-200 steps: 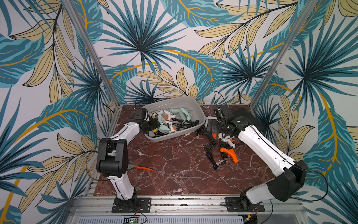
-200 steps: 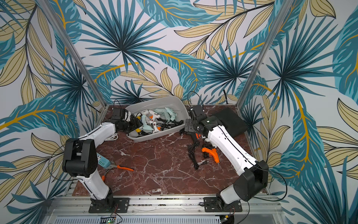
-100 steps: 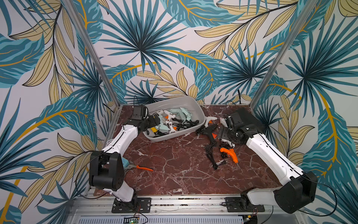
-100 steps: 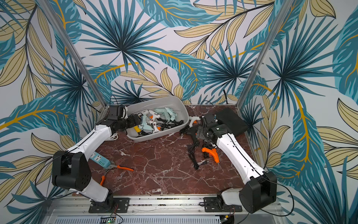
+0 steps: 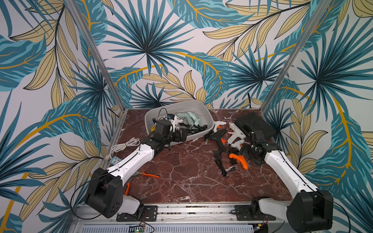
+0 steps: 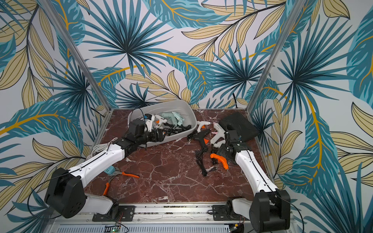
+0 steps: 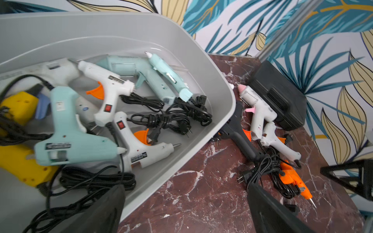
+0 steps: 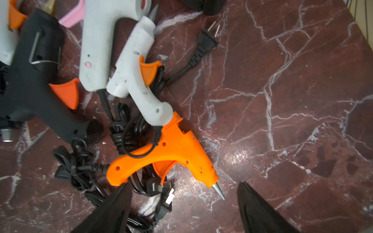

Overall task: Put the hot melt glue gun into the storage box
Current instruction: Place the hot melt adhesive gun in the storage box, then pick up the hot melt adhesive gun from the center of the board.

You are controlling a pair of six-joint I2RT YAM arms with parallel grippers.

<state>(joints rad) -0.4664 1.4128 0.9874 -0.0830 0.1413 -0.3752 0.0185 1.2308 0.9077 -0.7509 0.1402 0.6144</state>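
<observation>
The grey storage box stands at the back and holds several glue guns with black cords. To its right on the table lie more: an orange hot melt glue gun, a black one and white ones. My right gripper hovers open just past the orange gun, whose nozzle points between the fingers; it holds nothing. My left gripper is open and empty, straddling the box's front wall.
A black hard case sits at the back right, close to my right wrist. Tangled black cords trail from the loose guns. Orange-handled pliers, a coiled white cable and a light blue plug block lie at the left.
My left gripper has slid from the box's left end along its front wall and opened wider. My right gripper has pulled back from beside the box to the orange gun, jaws slightly narrower.
</observation>
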